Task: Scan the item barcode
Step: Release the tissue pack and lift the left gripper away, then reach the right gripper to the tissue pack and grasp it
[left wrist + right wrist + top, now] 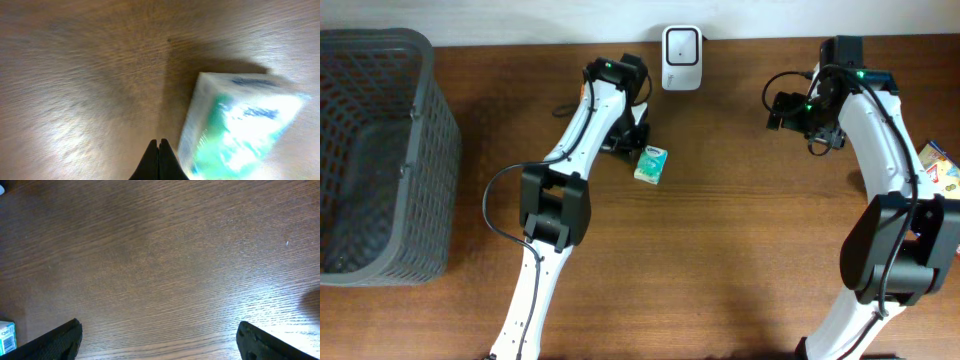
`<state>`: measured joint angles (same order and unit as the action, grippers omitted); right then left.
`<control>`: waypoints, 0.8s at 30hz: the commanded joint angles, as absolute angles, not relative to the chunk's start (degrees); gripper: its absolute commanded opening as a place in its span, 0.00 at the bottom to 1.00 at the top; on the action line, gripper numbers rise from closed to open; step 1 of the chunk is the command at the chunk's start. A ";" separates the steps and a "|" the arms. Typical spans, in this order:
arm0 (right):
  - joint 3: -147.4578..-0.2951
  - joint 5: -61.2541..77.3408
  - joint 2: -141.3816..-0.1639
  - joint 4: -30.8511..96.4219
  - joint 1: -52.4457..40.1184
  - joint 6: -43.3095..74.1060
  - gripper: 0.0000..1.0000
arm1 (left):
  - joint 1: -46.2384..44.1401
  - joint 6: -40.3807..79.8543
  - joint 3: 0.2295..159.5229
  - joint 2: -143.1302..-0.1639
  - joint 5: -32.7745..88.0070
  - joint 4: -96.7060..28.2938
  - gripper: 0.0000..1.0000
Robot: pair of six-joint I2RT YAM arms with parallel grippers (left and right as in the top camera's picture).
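Left tool point(159, 146): clenched, empty, just beside tissue pack point(235, 125).
Tissue pack axis: roughly toward scanner point(681, 58).
Right tool point(157, 336): released, well apart from tissue pack; left nearer.

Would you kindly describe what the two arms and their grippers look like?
Both the left arm and right arm have white links, black joint housings and black cables; the right arm shows a small green light near the wrist. The left gripper and right gripper have black fingers.
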<state>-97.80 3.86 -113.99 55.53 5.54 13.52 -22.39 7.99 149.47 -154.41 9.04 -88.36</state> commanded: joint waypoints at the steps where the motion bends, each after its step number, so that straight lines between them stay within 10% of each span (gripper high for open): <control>1: -97.67 2.92 -114.30 55.66 5.28 13.76 0.99 | -22.28 8.27 157.80 -152.83 8.03 -90.15 0.19; 2: -97.67 2.92 -114.30 55.66 5.28 13.76 0.99 | -22.28 8.27 158.32 -152.64 7.42 -90.35 0.36; 3: -97.67 2.92 -114.30 55.66 5.28 13.76 0.99 | -22.24 8.27 158.43 -152.62 6.00 -90.61 0.73; 10: -97.67 2.92 -114.30 55.64 5.28 13.76 0.99 | -21.06 8.03 158.36 -152.66 4.23 -93.23 0.76; 15: -97.67 6.28 -114.30 54.00 5.28 13.78 0.99 | -21.17 5.91 156.73 -152.66 5.58 -93.73 0.56; 20: -97.62 26.20 -114.50 54.35 4.36 13.74 0.99 | -20.93 5.96 155.54 -152.66 5.52 -93.06 0.99; 24: -95.74 28.38 -114.78 55.92 -0.21 13.93 0.99 | -19.97 8.23 155.54 -152.66 5.50 -91.44 0.99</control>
